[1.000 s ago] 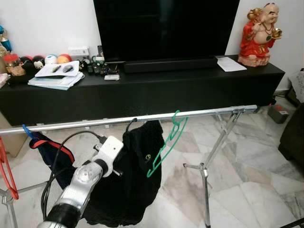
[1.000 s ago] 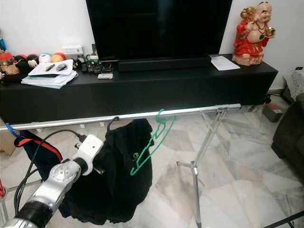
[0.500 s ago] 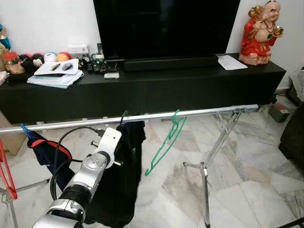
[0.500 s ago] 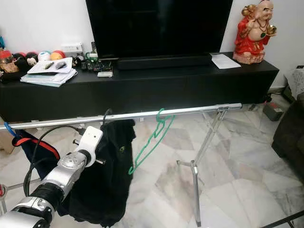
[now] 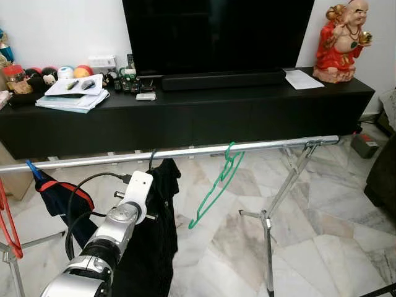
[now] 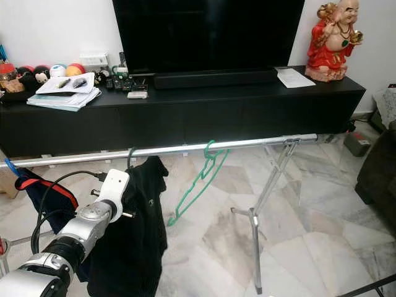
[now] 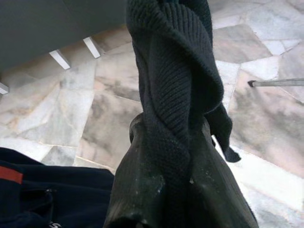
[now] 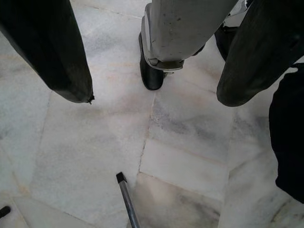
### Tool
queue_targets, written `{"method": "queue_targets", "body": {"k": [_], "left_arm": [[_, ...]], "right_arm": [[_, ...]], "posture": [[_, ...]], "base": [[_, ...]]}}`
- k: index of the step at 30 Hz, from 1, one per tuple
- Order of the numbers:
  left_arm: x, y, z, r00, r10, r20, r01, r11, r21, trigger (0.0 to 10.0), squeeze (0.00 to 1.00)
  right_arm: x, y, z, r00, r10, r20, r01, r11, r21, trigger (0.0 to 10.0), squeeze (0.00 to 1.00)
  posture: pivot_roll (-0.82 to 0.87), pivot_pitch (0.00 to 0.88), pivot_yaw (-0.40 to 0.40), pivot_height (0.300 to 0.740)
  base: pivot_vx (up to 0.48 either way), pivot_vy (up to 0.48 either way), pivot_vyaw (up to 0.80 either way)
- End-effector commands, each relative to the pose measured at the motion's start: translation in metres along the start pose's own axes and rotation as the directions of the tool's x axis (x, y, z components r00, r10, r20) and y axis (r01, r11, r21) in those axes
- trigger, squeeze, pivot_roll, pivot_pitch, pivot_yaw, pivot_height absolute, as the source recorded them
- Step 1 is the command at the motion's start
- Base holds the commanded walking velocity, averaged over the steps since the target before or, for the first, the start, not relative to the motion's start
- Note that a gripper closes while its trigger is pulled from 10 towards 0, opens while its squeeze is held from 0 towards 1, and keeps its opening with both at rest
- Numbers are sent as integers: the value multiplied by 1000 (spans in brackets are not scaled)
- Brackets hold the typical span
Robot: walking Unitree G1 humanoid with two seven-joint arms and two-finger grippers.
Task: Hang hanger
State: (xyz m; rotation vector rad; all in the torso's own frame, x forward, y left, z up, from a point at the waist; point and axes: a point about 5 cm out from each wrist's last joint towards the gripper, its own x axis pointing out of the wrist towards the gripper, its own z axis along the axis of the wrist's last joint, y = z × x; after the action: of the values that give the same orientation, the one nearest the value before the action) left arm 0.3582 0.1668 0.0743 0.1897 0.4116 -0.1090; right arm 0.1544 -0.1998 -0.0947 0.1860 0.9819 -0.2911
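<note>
Running across the room, a silver rail (image 5: 185,151) sits on a tripod stand (image 5: 267,218) at its right end; its left end is cut off by the frame edge. At far left a red hanger (image 5: 7,223) is partly cut off, and beside it a navy garment (image 5: 59,197) hangs from a blue hook. The left gripper (image 7: 171,180) is below the rail, its fingers (image 7: 137,185) clamped on a black knit garment (image 5: 154,229); the garment's hanger is hidden but for a dark hook (image 5: 151,159) at the rail. Right of it a bare green hanger (image 5: 218,185) hangs tilted on the rail, with free rail on both sides. Open marble floor (image 5: 322,223) lies to the right. The right gripper (image 8: 152,90) points at the floor, fingers (image 8: 52,52) well apart, near the robot's foot (image 8: 153,71).
</note>
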Motion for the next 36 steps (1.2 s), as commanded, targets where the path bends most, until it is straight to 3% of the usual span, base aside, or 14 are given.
{"method": "queue_targets", "body": {"k": [1,2,8,16,21,27,30,32,34,36], "left_arm": [[1,1,5,1000,-2,18,2,1000,-16,10000,690],[0,2,5,1000,-5,27,5,1000,-22,10000,1000],[-5,5,12,989,-61,136,66,997,-35,10000,1000],[-18,20,7,978,-63,197,71,997,-35,10000,1000],[-29,27,0,972,-72,224,80,996,-28,10000,1000],[-55,37,-4,950,-85,302,104,993,-48,10000,1000],[-75,48,-18,944,-41,327,60,997,-46,10000,1000],[-87,53,-37,956,-19,294,26,999,-22,10000,1000],[-91,53,-45,962,-25,274,29,1000,-9,10000,1000],[-106,52,-77,984,-63,165,57,998,40,10000,1000]], "right_arm": [[0,0,-1,1000,-5,-11,5,1000,12,10000,0],[0,0,-2,1000,-5,-11,5,1000,12,10000,0],[0,1,-1,1000,-4,-10,4,1000,15,10000,0],[0,2,-2,1000,0,-11,0,1000,13,10000,0],[0,3,-2,1000,2,-13,-2,1000,9,10000,0],[0,3,-2,1000,5,-14,-4,1000,7,10000,0],[0,3,-2,1000,8,-14,-7,1000,3,10000,0],[0,3,-2,1000,10,-15,-10,1000,-1,10000,0],[0,3,-2,1000,11,-15,-11,1000,-2,10000,0],[0,2,-2,1000,10,-16,-10,1000,-4,10000,0]], "posture": [[-7,0,44,740],[-7,0,44,740],[0,0,47,740],[8,0,49,740],[9,0,52,740],[19,0,48,740],[32,0,44,740],[36,0,39,740],[39,0,38,740],[44,0,33,740]], "base": [[0,0,0],[0,0,0],[0,0,0],[0,0,0],[0,0,0],[0,0,0],[0,0,0],[0,0,0],[0,0,0],[0,0,0]]}}
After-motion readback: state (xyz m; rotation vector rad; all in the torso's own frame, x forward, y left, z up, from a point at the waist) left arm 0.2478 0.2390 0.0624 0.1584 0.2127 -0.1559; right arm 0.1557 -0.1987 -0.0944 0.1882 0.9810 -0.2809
